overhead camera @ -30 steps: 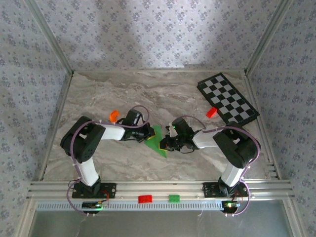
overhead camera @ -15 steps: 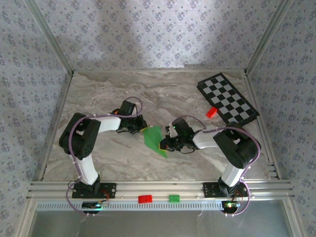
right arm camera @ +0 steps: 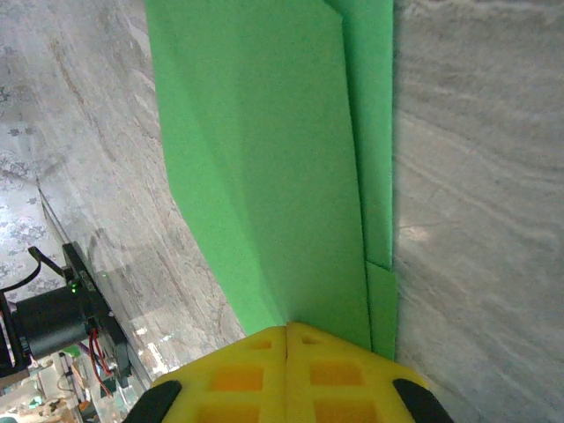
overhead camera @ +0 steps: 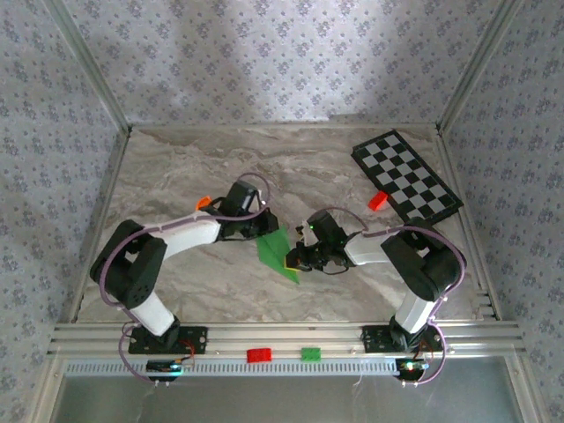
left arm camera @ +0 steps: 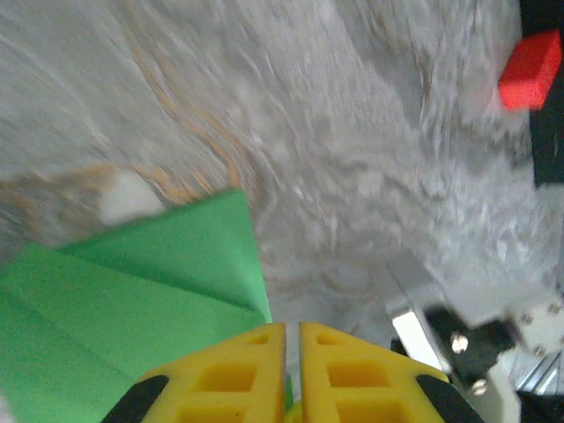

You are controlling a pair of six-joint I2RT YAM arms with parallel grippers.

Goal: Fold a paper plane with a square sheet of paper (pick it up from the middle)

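Note:
The square sheet of paper (overhead camera: 275, 252) is bright green and folded into a slim pointed wedge with layered flaps, lying mid-table between both arms. My right gripper (overhead camera: 293, 261) is shut on its right edge; in the right wrist view the closed yellow fingers (right arm camera: 288, 328) pinch the layered paper (right arm camera: 264, 159). My left gripper (overhead camera: 263, 228) is at the paper's upper corner. In the left wrist view its fingers (left arm camera: 292, 328) stand a thin slit apart, with the paper (left arm camera: 132, 300) running under the left finger and a green sliver in the slit; whether it is gripped is unclear.
A black-and-white checkered board (overhead camera: 407, 176) lies at the back right with a red brick (overhead camera: 377, 200) beside it. An orange brick (overhead camera: 204, 203) peeks out behind the left arm. A red brick (overhead camera: 259, 355) and a green brick (overhead camera: 310, 353) sit on the front rail.
My left gripper pulled back to the upper left off the paper, then swung right again to the paper's upper corner. The right gripper has stayed put on the paper.

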